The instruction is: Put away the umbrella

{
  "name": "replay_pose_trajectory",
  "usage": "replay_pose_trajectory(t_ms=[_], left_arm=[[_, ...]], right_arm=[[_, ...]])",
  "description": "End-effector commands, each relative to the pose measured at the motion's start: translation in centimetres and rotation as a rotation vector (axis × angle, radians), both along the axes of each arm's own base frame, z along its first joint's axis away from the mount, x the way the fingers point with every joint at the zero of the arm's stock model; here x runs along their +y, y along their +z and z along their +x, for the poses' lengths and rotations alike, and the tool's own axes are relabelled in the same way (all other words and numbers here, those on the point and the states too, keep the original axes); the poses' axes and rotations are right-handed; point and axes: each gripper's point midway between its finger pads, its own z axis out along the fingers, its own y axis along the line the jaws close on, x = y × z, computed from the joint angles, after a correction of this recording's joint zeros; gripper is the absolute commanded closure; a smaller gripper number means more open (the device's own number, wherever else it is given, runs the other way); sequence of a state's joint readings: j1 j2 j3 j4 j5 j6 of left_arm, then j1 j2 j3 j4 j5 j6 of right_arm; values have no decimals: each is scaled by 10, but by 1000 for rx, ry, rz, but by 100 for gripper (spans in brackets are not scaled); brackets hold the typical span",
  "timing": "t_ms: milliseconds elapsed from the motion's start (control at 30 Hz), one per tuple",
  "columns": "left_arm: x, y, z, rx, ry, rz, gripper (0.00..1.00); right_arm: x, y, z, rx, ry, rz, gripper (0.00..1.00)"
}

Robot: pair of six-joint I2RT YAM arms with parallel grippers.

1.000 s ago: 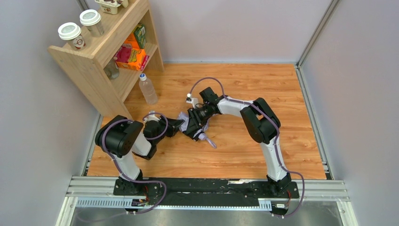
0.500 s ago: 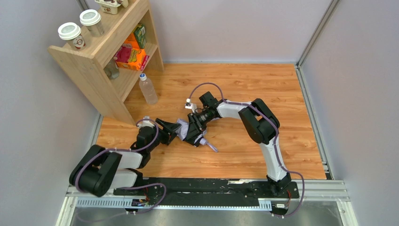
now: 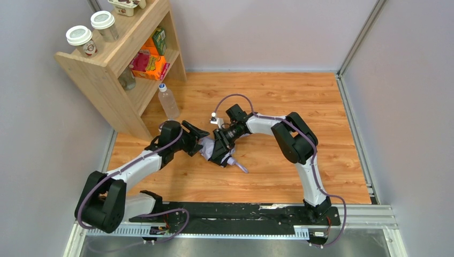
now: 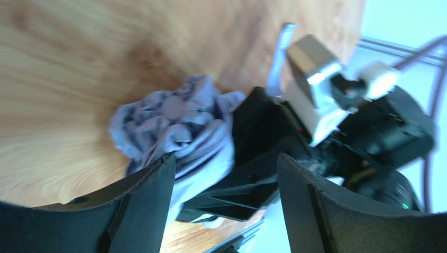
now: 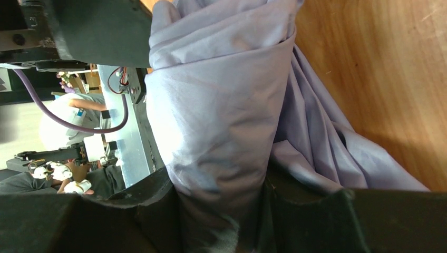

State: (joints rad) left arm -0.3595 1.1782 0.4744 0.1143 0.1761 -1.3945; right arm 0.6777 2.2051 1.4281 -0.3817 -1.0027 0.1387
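The umbrella (image 3: 206,149) is a folded bundle of pale lavender fabric lying on the wooden floor in the middle of the top view, its lavender handle end (image 3: 240,166) pointing toward the near right. My right gripper (image 3: 220,145) is shut across its middle. In the right wrist view the fabric roll (image 5: 216,105) fills the space between the black fingers of that gripper (image 5: 221,192). My left gripper (image 3: 200,141) is open at the umbrella's left end. The left wrist view has the bunched fabric tip (image 4: 174,113) just ahead of the left gripper (image 4: 225,163), touching the left finger's edge.
A wooden shelf unit (image 3: 115,59) stands at the back left with two lidded cups (image 3: 80,38) on top and snack boxes (image 3: 150,64) inside. A clear water bottle (image 3: 168,101) stands on the floor beside it. Grey walls enclose the floor on three sides.
My left gripper has opened wide and has risen slightly at the umbrella's left end. The right gripper keeps its hold and has shifted slightly toward the near side.
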Motion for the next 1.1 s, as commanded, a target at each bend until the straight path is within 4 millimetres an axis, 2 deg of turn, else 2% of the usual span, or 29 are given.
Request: replay_pose_trajectory(t_ms=[0,133,367,400,533,667,700,733,800,833,900,933,1000,1067], left_arm=[[10,-20,-19,197,-16,118,22],[16,-17,-17,203,27,137,22],[-2,-38,-13,296,-13,119,21],[-4,-34,-6,266,-15,122,21],[-9,-41,6,257,-40,186,21],[-5,-80,-13,398,-46,241,21],[-3,-86,-15,405,-47,255,28],[0,-95,-20,426,-46,271,31],[7,-106,-25,436,-34,309,48],[10,-110,-27,441,-30,322,63],[11,-113,-30,445,-42,334,78],[11,-114,-32,454,-47,340,89],[12,-117,-36,459,-53,358,100],[15,-117,-41,470,-55,378,100]], right_arm=[[-36,-74,-15,2,-19,-282,100],[-35,-74,-15,-1,-17,-280,100],[-34,-73,-17,-8,-6,-286,100],[-33,-73,-18,-10,0,-281,100],[-33,-74,-21,-15,14,-291,100],[-32,-70,-18,-34,14,-282,100],[-32,-69,-18,-37,15,-279,100],[-31,-67,-18,-45,16,-275,100],[-31,-67,-18,-60,19,-284,100],[-31,-67,-18,-59,21,-283,100],[-30,-67,-17,-68,13,-284,100],[-29,-66,-16,-76,9,-284,100],[-29,-66,-12,-106,-14,-313,100],[-31,-60,-1,-167,-75,-362,100]])
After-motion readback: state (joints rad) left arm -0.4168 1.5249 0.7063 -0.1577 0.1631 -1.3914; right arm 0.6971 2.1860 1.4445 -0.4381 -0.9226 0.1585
